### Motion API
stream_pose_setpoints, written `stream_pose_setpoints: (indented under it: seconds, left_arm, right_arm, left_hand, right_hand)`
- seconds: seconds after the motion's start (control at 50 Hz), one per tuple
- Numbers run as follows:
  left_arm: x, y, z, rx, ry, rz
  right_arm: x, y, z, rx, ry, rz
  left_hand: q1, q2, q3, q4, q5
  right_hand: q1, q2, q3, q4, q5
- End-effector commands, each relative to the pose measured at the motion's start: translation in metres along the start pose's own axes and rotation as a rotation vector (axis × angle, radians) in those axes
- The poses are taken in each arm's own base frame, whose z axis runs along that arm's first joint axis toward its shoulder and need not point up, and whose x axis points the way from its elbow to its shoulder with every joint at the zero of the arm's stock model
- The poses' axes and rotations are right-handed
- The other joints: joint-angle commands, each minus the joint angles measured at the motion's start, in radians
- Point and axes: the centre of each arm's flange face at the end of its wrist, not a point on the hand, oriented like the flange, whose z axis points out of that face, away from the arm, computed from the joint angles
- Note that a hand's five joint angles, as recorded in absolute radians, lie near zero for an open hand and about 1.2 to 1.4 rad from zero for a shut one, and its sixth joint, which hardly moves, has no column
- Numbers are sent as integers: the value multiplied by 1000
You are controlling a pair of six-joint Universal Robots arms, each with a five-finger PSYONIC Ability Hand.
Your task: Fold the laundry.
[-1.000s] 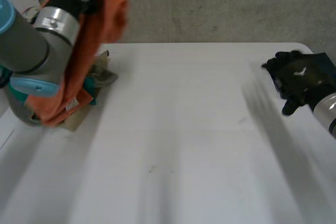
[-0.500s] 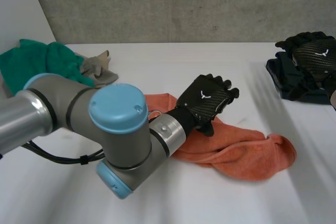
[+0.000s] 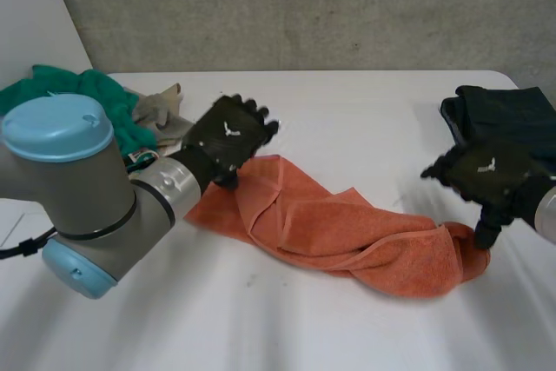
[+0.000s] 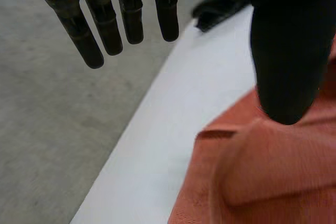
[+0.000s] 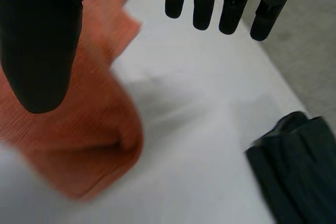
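An orange towel [image 3: 347, 236] lies crumpled in a long roll across the middle of the white table [image 3: 347, 119]. My left hand [image 3: 228, 136] hovers over the towel's left end, open, fingers straight and holding nothing. In the left wrist view its fingers [image 4: 123, 14] point past the table edge, and the thumb hangs above the orange towel [image 4: 273, 182]. My right hand [image 3: 486, 175] is over the towel's right end, open too. The right wrist view has its fingers [image 5: 231, 3] straight over bare table and its thumb above the orange towel [image 5: 79, 145].
A folded dark cloth [image 3: 499, 115] lies at the table's back right, beside my right hand [image 5: 294, 171]. A green cloth [image 3: 78, 97] and a beige cloth [image 3: 161, 115] are piled at the back left. My left arm's elbow [image 3: 78, 197] juts over the front left.
The left hand carried the orange towel from the left pile to the table's middle, let it go and drew back to its left end. The right hand came down from the dark cloth to the right end.
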Motion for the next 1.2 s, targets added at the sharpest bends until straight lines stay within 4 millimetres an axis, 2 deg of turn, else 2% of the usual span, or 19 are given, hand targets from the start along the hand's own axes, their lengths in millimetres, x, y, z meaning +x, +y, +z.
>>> stream_pose_setpoints:
  seconds: [0.02,0.14,0.24,0.3,0.4,0.42,0.56,0.62,0.68,0.76,0.78,0.82,0.84,0.92,0.98,1.04,1.12,1.14,1.2]
  left_arm:
    - [4,26,23,47,119,108]
    - [21,51,37,-28,244,84]
    - [33,64,38,-84,320,127]
    - [36,67,38,-98,336,191]
    - [35,68,40,-100,328,221]
    - [33,69,43,-95,316,228]
    - [22,62,59,-38,198,291]
    - [4,50,73,14,55,311]
    - [-26,34,87,73,-127,273]
    - [-83,0,99,207,-428,178]
    - [-104,-16,99,273,-542,146]
    - [-128,-34,94,342,-666,115]
    - [-147,-51,86,410,-767,90]
    - [-172,-92,65,570,-873,51]
    - [-172,-101,57,599,-857,18]
    - [-163,-98,50,577,-818,-22]
    - [-145,-87,40,498,-751,-37]
    - [-140,-82,38,472,-735,-43]
    - [-114,-53,31,341,-663,-69]
  right_arm:
    - [-8,14,1,-37,-41,-49]
    - [-16,21,6,-52,-78,-22]
    - [-24,28,10,-62,-105,50]
    - [-22,26,13,-23,-90,87]
    - [-19,24,18,17,-65,121]
    - [-17,22,19,29,-57,122]
    - [-9,3,29,129,4,76]
    - [-3,-8,38,177,33,73]
    - [6,-20,46,214,77,91]
    - [45,-58,54,357,291,119]
    - [65,-72,54,433,407,135]
    - [82,-86,52,518,509,141]
    - [98,-99,47,610,614,145]
    - [124,-130,23,825,789,131]
    - [119,-148,11,908,791,107]
    - [111,-151,12,900,745,107]
    - [94,-137,27,795,630,127]
    - [85,-125,40,728,566,144]
    - [70,-103,61,616,487,172]
  left_hand:
    - [31,45,44,48,38]
    - [31,45,44,48,38]
    - [69,83,82,86,76]
    - [344,358,358,361,351]
    - [788,802,801,805,795]
    - [954,968,968,971,961]
    - [1017,1031,1030,1034,1024]
    - [1017,1031,1030,1034,1024]
    - [1017,1031,1030,1034,1024]
    - [1017,1031,1030,1034,1024]
    - [1017,1031,1030,1034,1024]
    - [1017,1031,1030,1034,1024]
    - [1017,1031,1030,1034,1024]
    - [1017,1031,1030,1034,1024]
    - [1017,1031,1030,1034,1024]
    - [1017,1031,1030,1034,1024]
    - [1017,1031,1030,1034,1024]
    - [1017,1031,1030,1034,1024]
    - [1017,1031,1030,1034,1024]
  right_hand:
    - [53,45,44,45,39]
    - [70,62,62,63,56]
    - [114,106,106,106,100]
    - [325,317,317,317,311]
    - [944,936,936,936,930]
    - [1124,1116,1116,1117,1111]
    - [1126,1118,1118,1119,1112]
    - [1126,1118,1118,1119,1112]
    - [1126,1118,1118,1119,1112]
    - [1126,1118,1118,1119,1112]
    - [1126,1118,1118,1119,1112]
    - [1126,1118,1118,1119,1112]
    - [1126,1118,1118,1119,1112]
    - [1126,1118,1118,1119,1112]
    - [1126,1118,1118,1119,1112]
    - [1126,1118,1118,1119,1112]
    - [1126,1118,1118,1119,1112]
    - [1126,1118,1118,1119,1112]
    - [1126,1118,1118,1119,1112]
